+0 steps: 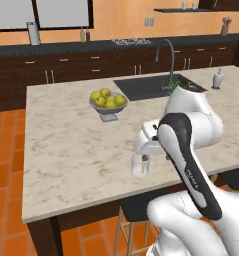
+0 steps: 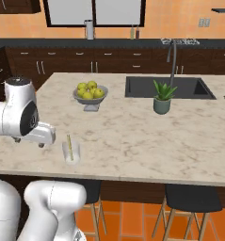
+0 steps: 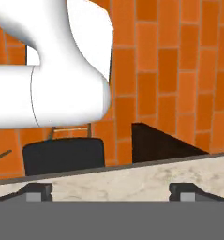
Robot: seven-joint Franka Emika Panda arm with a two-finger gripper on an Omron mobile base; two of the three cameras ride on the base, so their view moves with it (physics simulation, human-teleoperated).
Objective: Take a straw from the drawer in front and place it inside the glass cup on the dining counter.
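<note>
The thin pale yellow straw [image 2: 70, 147] stood slanted inside the small clear glass tumbler [image 2: 71, 153], low and left of centre in the right base view, leaning on the rim because it is longer than the cup is deep. The tumbler sat near the front edge of the beige marble-look dining counter [image 2: 132, 136], presumably within easy reach of the arm. In the left base view the same cup [image 1: 137, 166] showed just below the white hand, lower centre of the frame.

The two-finger gripper [image 3: 111, 191] had its jaws spread wide with nothing between them; in the hand view the two dark fingertips [image 3: 37, 191] stood far apart at the bottom, looking across the counter edge toward the orange tiled floor. I judged that the straw had been let go and the placing was done, with the hand just beside the cup and apart from it.

Counting: one straw, one tumbler, one grey bowl of yellow fruit [image 2: 90, 94] in the upper left middle, one small potted green plant [image 2: 162, 99] by the dark sink [image 2: 168, 88], right of centre. The fruit looked like five or six; I could not count them surely. Two dark stools [image 2: 187, 197] showed under the counter.
</note>
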